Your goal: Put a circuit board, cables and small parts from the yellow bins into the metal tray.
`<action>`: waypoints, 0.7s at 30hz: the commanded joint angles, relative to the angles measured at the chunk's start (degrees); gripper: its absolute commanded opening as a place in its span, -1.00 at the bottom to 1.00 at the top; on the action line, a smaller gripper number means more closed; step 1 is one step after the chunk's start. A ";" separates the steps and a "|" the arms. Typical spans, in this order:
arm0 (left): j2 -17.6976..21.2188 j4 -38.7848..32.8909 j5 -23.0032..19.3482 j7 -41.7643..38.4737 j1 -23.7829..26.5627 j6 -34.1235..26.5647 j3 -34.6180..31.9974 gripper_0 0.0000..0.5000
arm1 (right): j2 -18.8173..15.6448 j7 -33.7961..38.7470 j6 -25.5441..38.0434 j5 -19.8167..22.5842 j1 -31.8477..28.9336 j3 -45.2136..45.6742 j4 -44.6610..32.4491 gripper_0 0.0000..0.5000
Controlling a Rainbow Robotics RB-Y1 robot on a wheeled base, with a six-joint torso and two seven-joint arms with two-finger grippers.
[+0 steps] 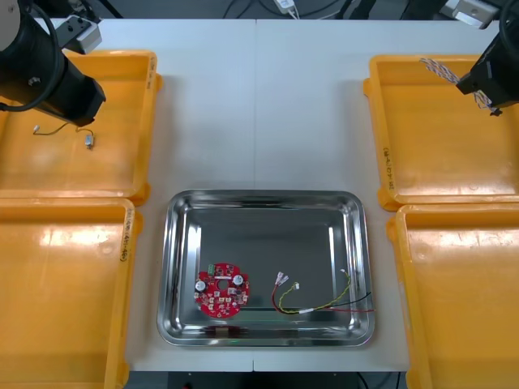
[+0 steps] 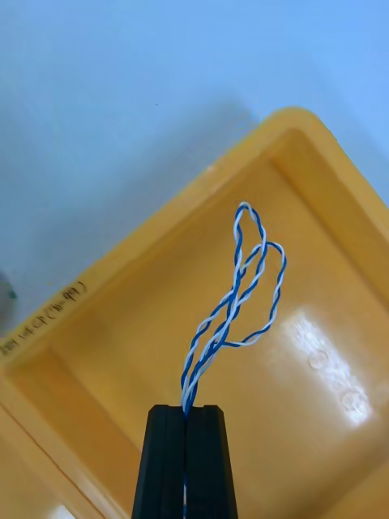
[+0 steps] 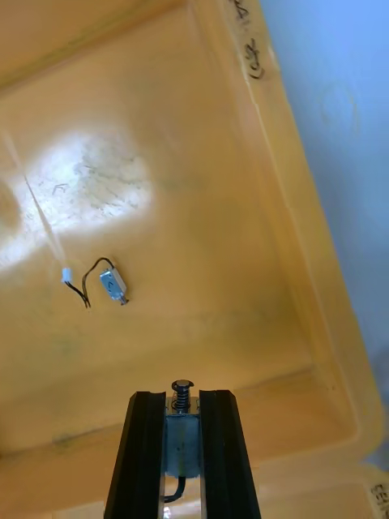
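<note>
Nearest, in the left gripper: a small metal part, pinched between the two black fingers, its coiled tip poking out just past the fingertips. Held above the far left bin, over the floor close to one of its corners. Down on that bin's floor, well apart from the fingers, a second small metal part with a thin black lead ending in a white plug. Seen from above, toward the middle of the bin.

Across the table, the right gripper, fingers pressed together on a blue and white cable. Twisted loops standing out past the fingertips, over the far right bin. From above, slanting toward that bin's far left corner.

Between the bins, the tray, shiny inside. Toward its near left corner, flat on the metal, a round red circuit board. Near it but not touching, along the near edge and on toward the near right corner, a red and yellow cable with a black strand running alongside and small white plugs at the ends.

At the table's near corners, the near left bin and the near right bin.
</note>
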State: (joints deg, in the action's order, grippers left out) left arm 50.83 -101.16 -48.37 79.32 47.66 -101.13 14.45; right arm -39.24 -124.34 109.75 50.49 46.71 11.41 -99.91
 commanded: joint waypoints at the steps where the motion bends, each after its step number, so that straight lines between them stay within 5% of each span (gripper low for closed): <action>1: -2.31 -5.45 1.53 -12.43 -1.16 -3.28 0.23 -1.00 | -2.86 1.82 0.25 4.35 0.93 -2.01 -4.68 -1.00; 15: -14.00 -10.81 9.26 -26.14 -2.66 -6.97 6.29 -1.00 | 0.66 3.75 0.25 17.71 0.93 -16.51 -16.90 -1.00; 21: -17.96 -11.25 11.63 -31.06 -3.80 -6.71 9.72 -1.00 | 3.03 3.14 0.25 18.32 0.84 -22.22 -17.07 -1.00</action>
State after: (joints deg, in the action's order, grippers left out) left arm 35.54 -110.19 -38.27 58.05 44.96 -107.61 21.95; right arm -37.67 -121.94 109.78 68.42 46.71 -7.15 -115.47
